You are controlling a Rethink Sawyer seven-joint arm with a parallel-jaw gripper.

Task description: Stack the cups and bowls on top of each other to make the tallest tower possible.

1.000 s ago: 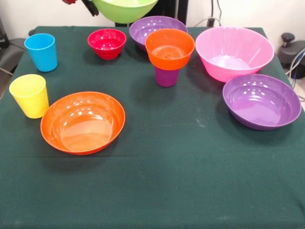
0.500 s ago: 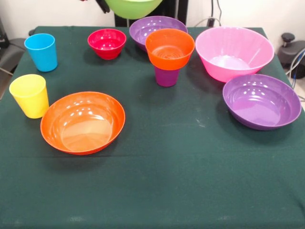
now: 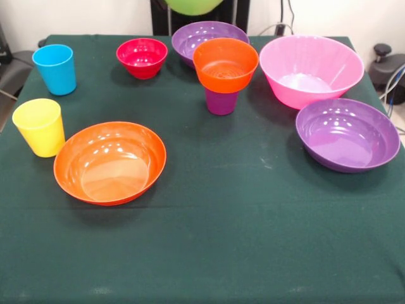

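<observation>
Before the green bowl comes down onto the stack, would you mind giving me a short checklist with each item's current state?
1. Green bowl lifted clear of the table: ok.
2. Grip on it: cannot tell, gripper out of view.
3. Small orange bowl seated on purple cup: ok.
4. Orange bowl's inside empty: ok.
5. Stack stands apart from red bowl and pink bowl: ok.
6. Green bowl centred over stack: not ok, it hangs behind it.

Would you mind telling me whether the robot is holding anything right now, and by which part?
The green bowl hangs above the table at the picture's top edge, so it is evidently being carried, but the end effector is out of view and the hold cannot be told.
</observation>
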